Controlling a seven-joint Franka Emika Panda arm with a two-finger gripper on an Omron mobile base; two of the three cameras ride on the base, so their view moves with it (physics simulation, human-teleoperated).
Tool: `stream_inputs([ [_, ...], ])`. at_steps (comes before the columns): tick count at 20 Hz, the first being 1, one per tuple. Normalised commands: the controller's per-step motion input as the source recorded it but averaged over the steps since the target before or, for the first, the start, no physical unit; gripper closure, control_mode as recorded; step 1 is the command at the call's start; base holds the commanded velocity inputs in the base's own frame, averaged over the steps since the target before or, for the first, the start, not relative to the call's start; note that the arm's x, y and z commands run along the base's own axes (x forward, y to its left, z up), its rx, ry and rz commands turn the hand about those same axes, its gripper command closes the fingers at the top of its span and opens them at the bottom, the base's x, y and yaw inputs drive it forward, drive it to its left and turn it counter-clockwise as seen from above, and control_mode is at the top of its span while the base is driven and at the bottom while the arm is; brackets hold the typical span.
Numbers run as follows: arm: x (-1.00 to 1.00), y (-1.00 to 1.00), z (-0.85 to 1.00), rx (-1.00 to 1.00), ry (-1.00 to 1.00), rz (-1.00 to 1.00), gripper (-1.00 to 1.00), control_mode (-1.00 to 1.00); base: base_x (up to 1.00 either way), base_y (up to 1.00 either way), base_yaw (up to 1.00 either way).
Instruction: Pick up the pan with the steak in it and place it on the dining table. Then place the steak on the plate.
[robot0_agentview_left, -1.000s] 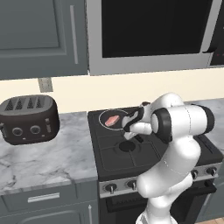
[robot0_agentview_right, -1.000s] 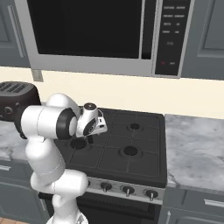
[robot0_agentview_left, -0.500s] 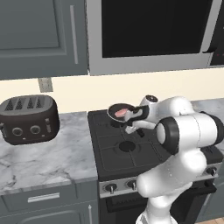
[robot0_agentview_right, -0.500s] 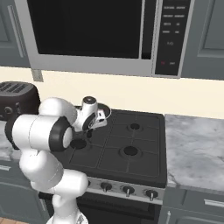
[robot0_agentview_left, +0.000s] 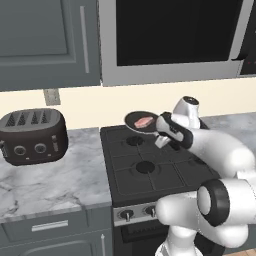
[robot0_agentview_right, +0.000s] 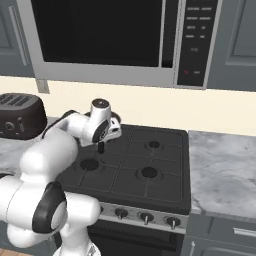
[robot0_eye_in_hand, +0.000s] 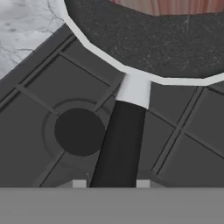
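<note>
From the left base camera: one pan hangs above the stove's back-left burner, one steak in it, one toaster off to the stove's left. Gripper looks clamped on the pan's handle.

Right base camera: the arm hides most of the pan; four burners on the stove.

Hand camera: handle runs straight between the fingertips, so it's gripped. Long handle, so the pan could tilt and dump the steak.

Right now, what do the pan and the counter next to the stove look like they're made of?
The pan looks like dark metal with a matte, speckled nonstick-style surface, a pale rim and a smooth black handle, possibly plastic. The counter looks like polished marble, grey-white with veining; it could be an imitation.
</note>
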Motion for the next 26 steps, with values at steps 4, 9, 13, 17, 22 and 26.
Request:
stream_inputs([
  [4,-0.90,-0.31,0.55,0.00,-0.16,0.12,1.00,-1.00,0.00,0.00,0.00],
  [9,-0.80,-0.37,0.43,0.00,-0.20,0.16,1.00,-1.00,0.00,0.00,0.00],
  [13,-0.83,-0.36,0.42,0.00,-0.14,0.19,1.00,-1.00,0.00,0.00,0.00],
  [17,-0.87,-0.27,0.40,0.00,-0.09,0.22,1.00,-1.00,0.00,0.00,0.00],
  [22,-0.85,-0.18,0.38,-0.01,-0.06,0.24,1.00,-1.00,0.00,0.00,0.00],
  [26,-0.82,-0.11,0.39,-0.02,-0.03,0.24,1.00,-1.00,0.00,0.00,0.00],
])
